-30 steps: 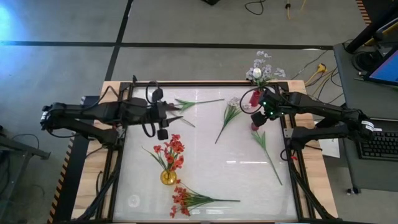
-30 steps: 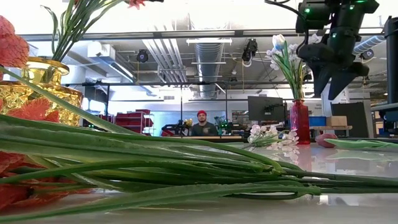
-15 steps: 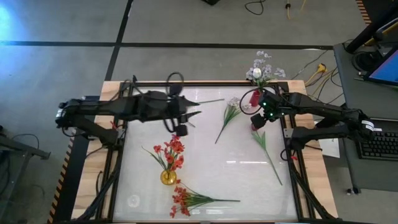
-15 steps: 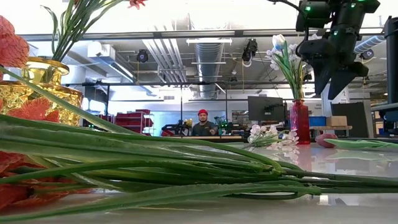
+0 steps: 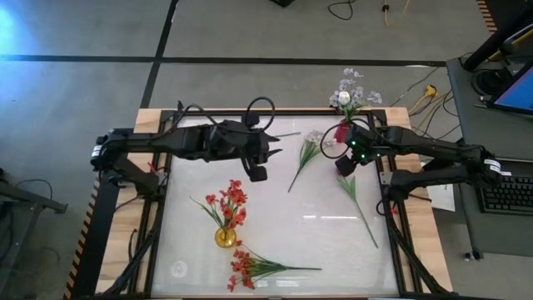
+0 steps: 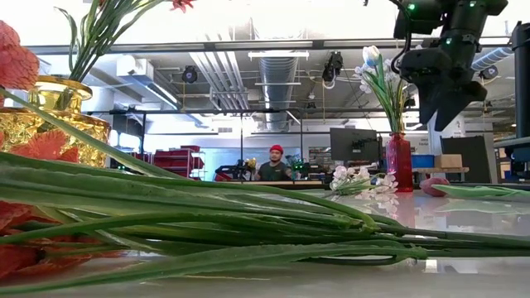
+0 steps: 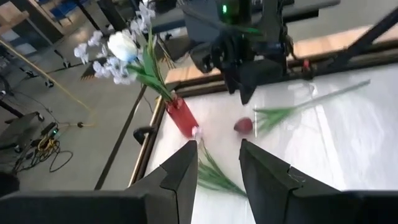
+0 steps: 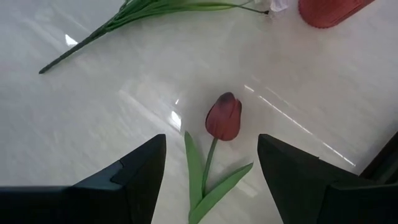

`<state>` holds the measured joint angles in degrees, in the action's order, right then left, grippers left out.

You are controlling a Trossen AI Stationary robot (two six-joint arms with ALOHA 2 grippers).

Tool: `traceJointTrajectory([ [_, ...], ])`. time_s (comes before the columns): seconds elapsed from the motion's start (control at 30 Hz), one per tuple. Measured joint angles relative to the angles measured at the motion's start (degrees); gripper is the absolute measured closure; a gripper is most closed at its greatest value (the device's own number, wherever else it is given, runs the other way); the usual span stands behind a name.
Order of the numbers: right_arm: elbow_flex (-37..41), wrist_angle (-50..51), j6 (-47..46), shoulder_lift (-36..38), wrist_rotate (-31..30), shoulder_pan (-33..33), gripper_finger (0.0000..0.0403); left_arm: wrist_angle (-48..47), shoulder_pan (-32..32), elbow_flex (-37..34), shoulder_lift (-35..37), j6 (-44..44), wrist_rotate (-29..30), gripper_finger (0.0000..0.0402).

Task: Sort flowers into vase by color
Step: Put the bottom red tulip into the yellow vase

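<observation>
My right gripper (image 8: 211,186) is open and hovers over a dark maroon tulip bud (image 8: 224,116), which lies on the table with its stem (image 5: 360,204) running toward the near edge. My left gripper (image 7: 219,168) is open and empty above the table's far middle (image 5: 271,150), pointing right. A red vase (image 5: 340,132) at the far right holds white and lavender blossoms and a white bud (image 7: 122,45). A gold vase (image 5: 225,237) holds red-orange flowers (image 5: 229,204). One white spray (image 5: 304,158) and one red-orange spray (image 5: 250,268) lie flat on the table.
A thin green stem (image 5: 287,133) lies by the far edge, partly under the left arm. In the low view the red-orange spray's long leaves (image 6: 207,223) fill the foreground. A black frame (image 5: 383,208) borders the table. A person (image 6: 276,164) sits in the room beyond.
My left arm has reached out toward the table's right along the far side, so its gripper now sits near the white spray. The flowers and vases have stayed in place.
</observation>
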<state>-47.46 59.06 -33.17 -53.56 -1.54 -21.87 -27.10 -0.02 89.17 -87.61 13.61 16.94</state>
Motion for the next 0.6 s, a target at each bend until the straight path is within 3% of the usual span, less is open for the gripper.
traceJointTrajectory([
  [0.6, 0.0, -2.9, -0.2, 0.0, -0.1, 0.0, 0.0156, -8.6, 1.0, -0.2, 0.8, -0.5, 0.0, 0.0296],
])
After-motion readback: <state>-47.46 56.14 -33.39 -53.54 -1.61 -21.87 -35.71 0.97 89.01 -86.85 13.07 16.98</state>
